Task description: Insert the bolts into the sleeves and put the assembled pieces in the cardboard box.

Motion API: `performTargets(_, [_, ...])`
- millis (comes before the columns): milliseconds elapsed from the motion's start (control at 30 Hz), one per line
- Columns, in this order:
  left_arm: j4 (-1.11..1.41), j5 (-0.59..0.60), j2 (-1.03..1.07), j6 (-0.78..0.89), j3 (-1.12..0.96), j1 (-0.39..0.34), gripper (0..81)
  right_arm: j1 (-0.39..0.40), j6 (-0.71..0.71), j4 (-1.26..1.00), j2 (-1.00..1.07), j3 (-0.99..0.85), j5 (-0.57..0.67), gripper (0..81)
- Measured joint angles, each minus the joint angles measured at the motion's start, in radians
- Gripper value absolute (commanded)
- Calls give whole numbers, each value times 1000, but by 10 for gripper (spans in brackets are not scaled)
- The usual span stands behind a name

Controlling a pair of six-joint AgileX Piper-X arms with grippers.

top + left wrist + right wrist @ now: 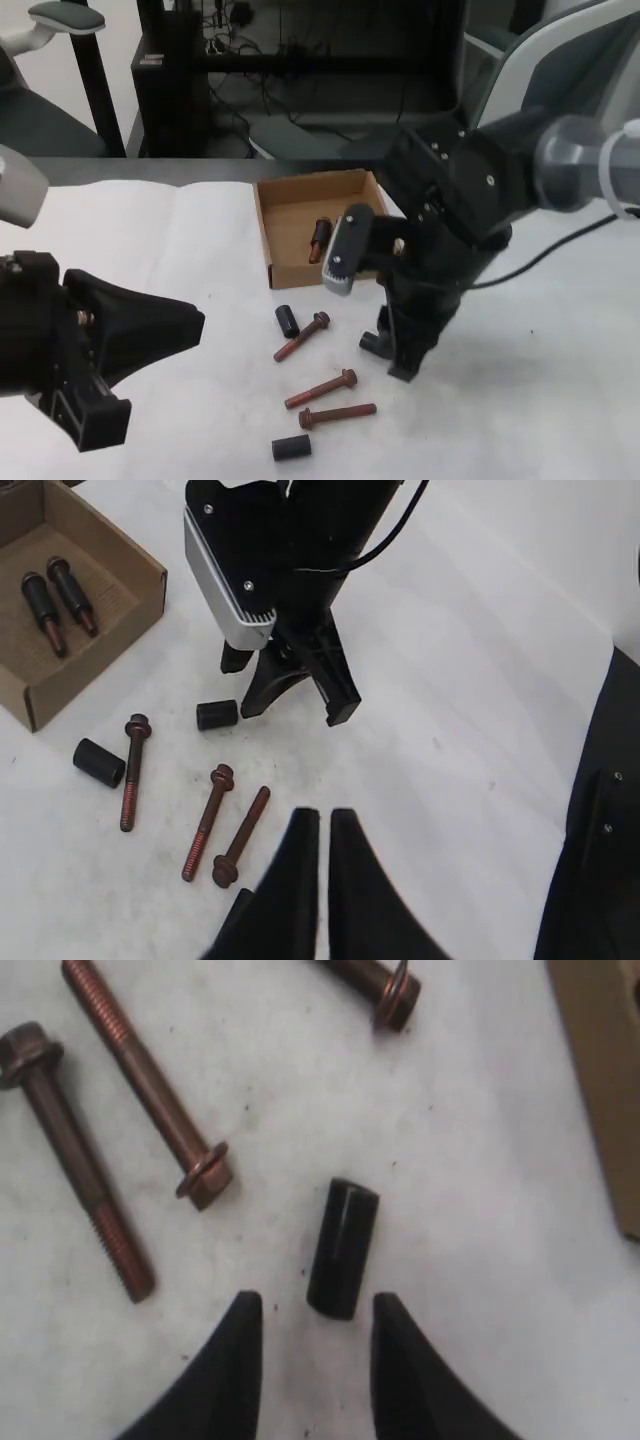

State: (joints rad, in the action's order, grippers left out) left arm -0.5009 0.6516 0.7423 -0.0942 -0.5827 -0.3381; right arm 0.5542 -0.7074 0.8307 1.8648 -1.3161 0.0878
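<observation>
R pincer (315, 1302) is hovering released over a sleeve (342, 1248) on desk (480, 1310); L pincer (322, 815) is sitting clenched, empty.

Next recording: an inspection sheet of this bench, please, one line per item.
Surface: white cloth over the bench.
Job's things: cardboard box holding two assembled pieces; three loose bolts; three loose sleeves.
Clutter: nothing seen.
Hands: right hand open, low over the cloth, one sleeve just ahead of its fingers; left hand shut, empty.
Cables: black cable trailing from the right arm; tangled wires behind the bench.
Surroundings: dark frame; chair.
</observation>
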Motion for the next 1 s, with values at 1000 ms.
performTargets(1000, [0,0,0,0,0,0,43,-7,1,-80,79,-15,-29,533])
